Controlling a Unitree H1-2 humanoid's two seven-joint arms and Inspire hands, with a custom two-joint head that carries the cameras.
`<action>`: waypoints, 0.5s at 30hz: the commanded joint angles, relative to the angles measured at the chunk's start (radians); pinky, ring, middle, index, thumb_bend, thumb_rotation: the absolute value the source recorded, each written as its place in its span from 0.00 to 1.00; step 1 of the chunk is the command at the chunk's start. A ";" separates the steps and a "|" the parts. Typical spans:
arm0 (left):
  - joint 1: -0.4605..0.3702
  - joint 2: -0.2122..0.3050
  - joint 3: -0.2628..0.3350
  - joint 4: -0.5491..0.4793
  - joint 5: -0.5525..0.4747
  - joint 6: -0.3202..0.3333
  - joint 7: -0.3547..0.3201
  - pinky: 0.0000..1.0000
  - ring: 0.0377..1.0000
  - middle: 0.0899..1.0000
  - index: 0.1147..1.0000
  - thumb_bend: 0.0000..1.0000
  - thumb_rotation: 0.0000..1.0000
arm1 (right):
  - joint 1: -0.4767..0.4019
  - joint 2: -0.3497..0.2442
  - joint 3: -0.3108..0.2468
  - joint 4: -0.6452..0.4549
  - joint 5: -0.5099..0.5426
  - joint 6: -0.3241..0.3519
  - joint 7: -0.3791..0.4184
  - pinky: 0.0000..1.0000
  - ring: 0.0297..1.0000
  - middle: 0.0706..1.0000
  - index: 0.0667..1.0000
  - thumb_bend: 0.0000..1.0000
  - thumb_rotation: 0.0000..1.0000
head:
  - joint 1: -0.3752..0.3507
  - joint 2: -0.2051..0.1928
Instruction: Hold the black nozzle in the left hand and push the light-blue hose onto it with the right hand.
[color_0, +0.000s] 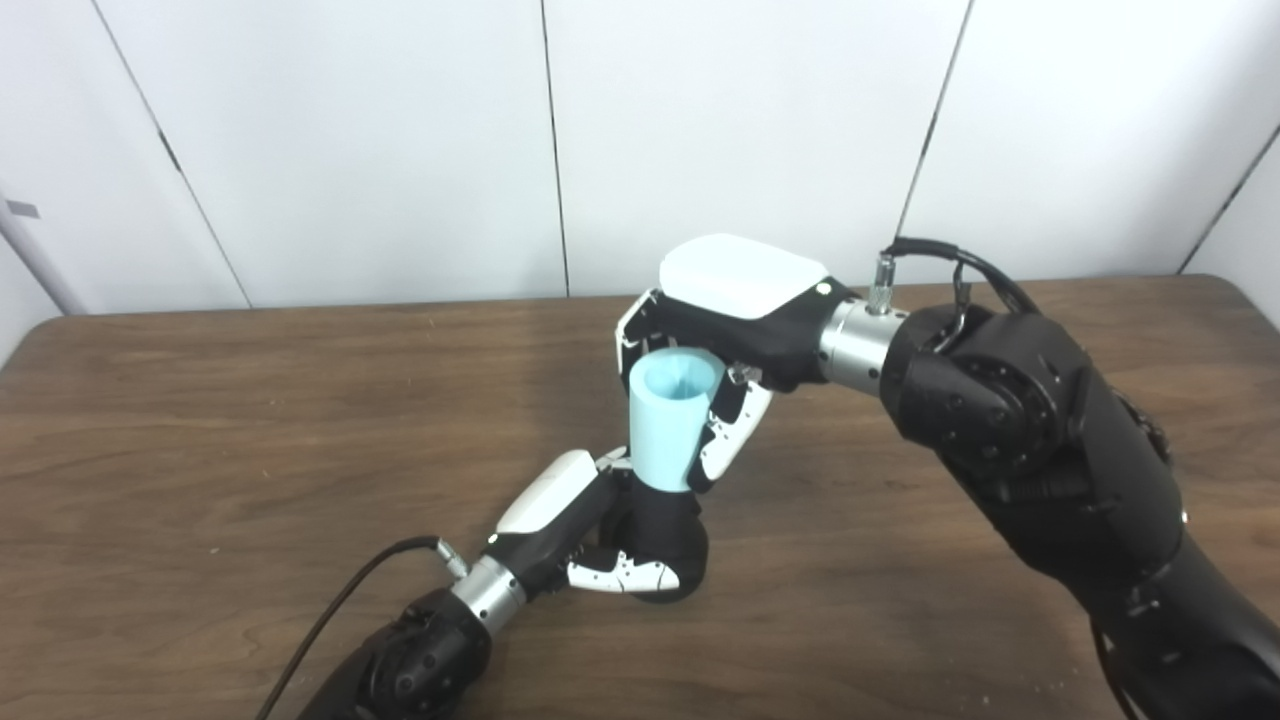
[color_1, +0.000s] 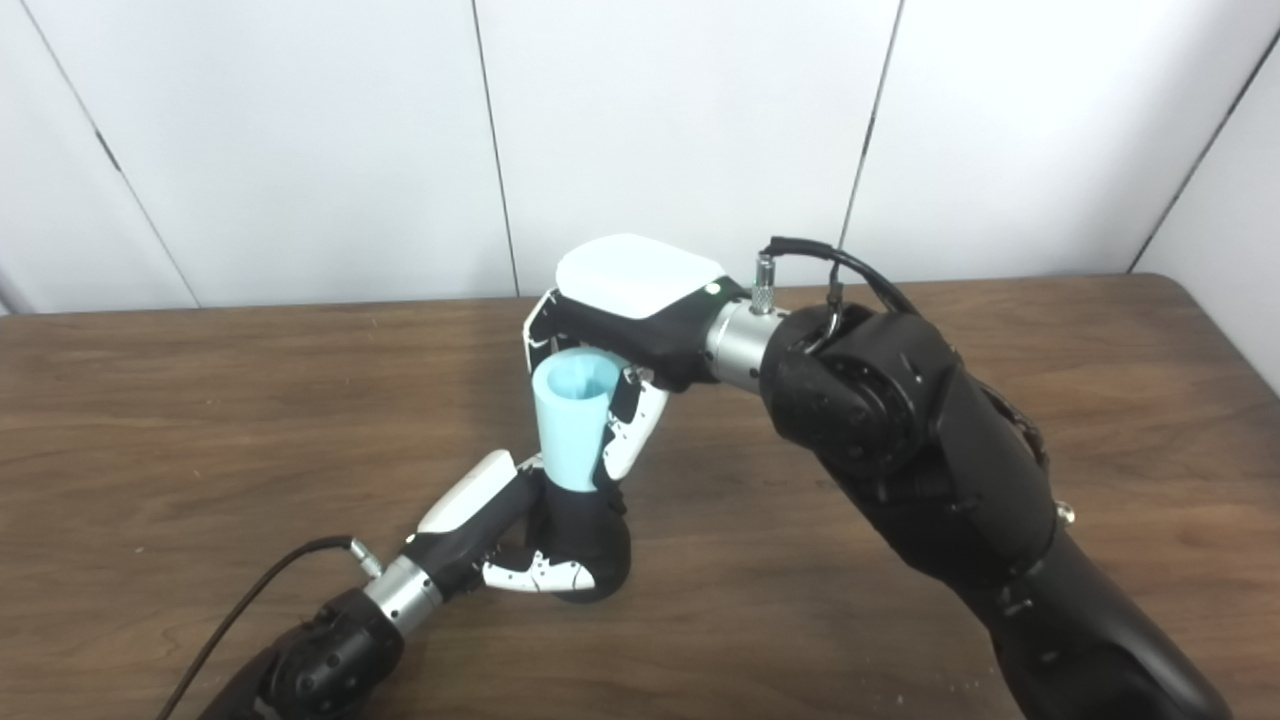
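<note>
The black nozzle (color_0: 668, 540) stands upright on the wooden table (color_0: 200, 420), near the middle front. My left hand (color_0: 585, 535) is shut on the nozzle, its fingers wrapped around the base. The light-blue hose (color_0: 668, 420), a short open tube, sits upright on top of the nozzle, its lower end over the nozzle's top. My right hand (color_0: 725, 340) comes in from the right above and is shut on the hose near its upper rim. The same scene shows in the right eye view, with the hose (color_1: 572, 420) above the nozzle (color_1: 585, 545).
A black cable (color_0: 340, 600) runs from my left wrist to the bottom edge. The table's back edge meets a white panelled wall (color_0: 400, 150). My right forearm (color_0: 1040, 450) fills the right front of the table.
</note>
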 joint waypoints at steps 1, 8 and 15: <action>0.067 0.005 -0.066 0.052 0.041 0.100 -0.133 0.81 0.79 0.67 0.38 0.43 0.52 | -0.001 -0.005 -0.019 0.009 0.007 -0.017 -0.027 0.22 0.29 0.38 0.48 0.52 0.00 | 0.000 0.001; 0.068 0.005 -0.065 0.053 0.040 0.097 -0.131 0.82 0.79 0.67 0.39 0.43 0.52 | 0.047 0.000 -0.018 0.014 0.013 -0.030 -0.062 0.20 0.27 0.36 0.48 0.52 0.00 | 0.002 0.000; 0.070 0.003 -0.065 0.055 0.040 0.098 -0.129 0.81 0.78 0.67 0.37 0.43 0.52 | 0.075 0.017 0.006 0.018 -0.002 -0.026 -0.072 0.19 0.27 0.36 0.48 0.52 0.00 | 0.004 0.002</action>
